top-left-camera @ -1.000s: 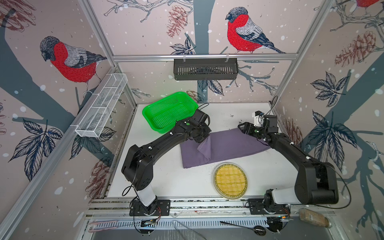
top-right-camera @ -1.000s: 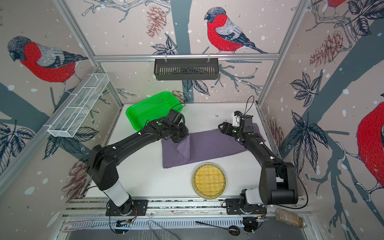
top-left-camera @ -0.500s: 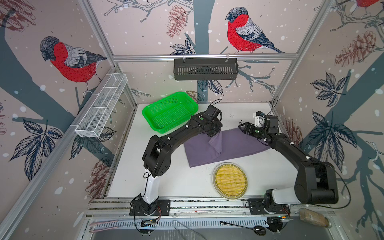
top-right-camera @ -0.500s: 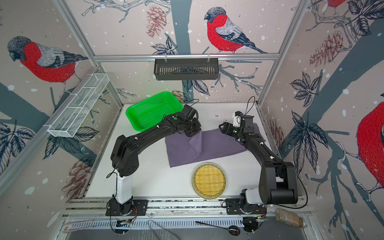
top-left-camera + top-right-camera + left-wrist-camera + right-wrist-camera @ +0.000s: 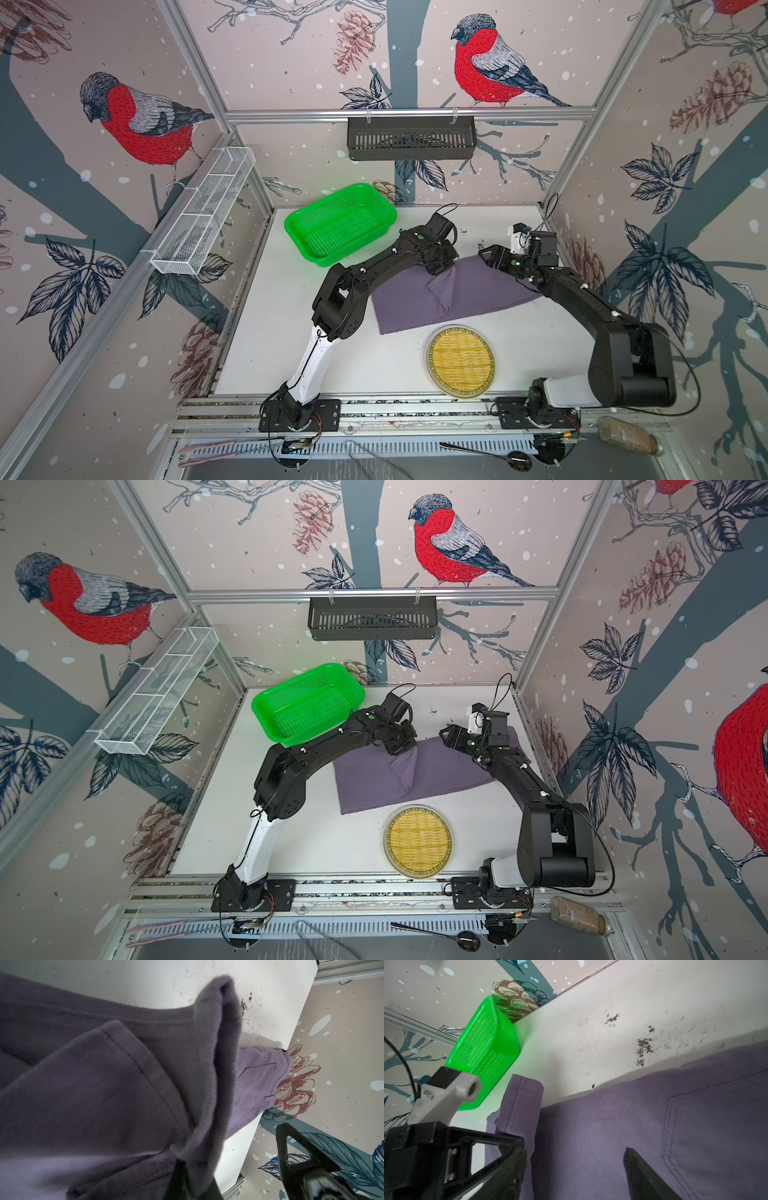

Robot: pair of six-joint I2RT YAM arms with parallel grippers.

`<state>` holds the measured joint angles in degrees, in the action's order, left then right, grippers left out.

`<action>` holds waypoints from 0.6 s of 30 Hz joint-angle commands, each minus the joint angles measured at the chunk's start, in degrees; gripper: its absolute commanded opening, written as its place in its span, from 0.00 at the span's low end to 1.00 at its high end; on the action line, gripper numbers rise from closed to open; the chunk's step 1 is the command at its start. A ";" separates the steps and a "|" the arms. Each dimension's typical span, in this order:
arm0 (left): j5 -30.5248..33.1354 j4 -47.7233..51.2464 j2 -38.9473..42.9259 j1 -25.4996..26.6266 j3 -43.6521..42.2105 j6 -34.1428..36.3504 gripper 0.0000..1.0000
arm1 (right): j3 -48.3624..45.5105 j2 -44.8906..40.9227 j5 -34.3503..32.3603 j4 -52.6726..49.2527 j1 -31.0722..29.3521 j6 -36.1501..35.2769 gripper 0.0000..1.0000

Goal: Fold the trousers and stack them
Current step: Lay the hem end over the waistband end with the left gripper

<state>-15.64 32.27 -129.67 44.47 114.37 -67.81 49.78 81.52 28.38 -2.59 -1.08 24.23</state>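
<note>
The purple-grey trousers [image 5: 490,291] [image 5: 365,787] lie across the middle of the white table, with one leg end folded back over the rest. My left gripper [image 5: 439,268] [image 5: 400,748] is shut on that leg end, holding it a little above the cloth. In the left wrist view the hem [image 5: 218,1043] stands up past the pinching left gripper [image 5: 195,1184]. My right gripper [image 5: 487,255] [image 5: 448,734] [image 5: 575,1151] hovers open over the waist end, where a back pocket [image 5: 716,1136] shows, with nothing between its fingers. The lifted hem [image 5: 521,1101] rises close beside it.
A green basket [image 5: 340,224] [image 5: 307,712] [image 5: 483,1051] sits at the back left of the table. A round yellow woven plate [image 5: 459,361] [image 5: 417,839] lies in front of the trousers. A black rack [image 5: 411,137] and a white wire shelf [image 5: 203,216] hang on the walls.
My left gripper has carried the leg end to the right, over the trousers and toward the right gripper, widening the fold. The right arm has stayed where it was.
</note>
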 commanded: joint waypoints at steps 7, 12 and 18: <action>-4.31 -0.26 -4.89 0.88 5.57 5.10 0.47 | 0.22 -0.04 -0.77 0.88 0.12 -0.14 0.77; -1.46 5.37 -4.67 1.05 12.81 12.47 0.57 | 0.59 -1.04 -1.56 -0.15 0.73 -0.47 0.77; 1.96 12.58 1.40 0.48 10.30 19.85 0.58 | 0.91 -1.80 -0.63 -1.42 0.14 -0.56 0.75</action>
<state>-16.27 39.35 -130.72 45.19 126.15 -53.60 50.24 80.01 27.49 -3.22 -0.47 23.99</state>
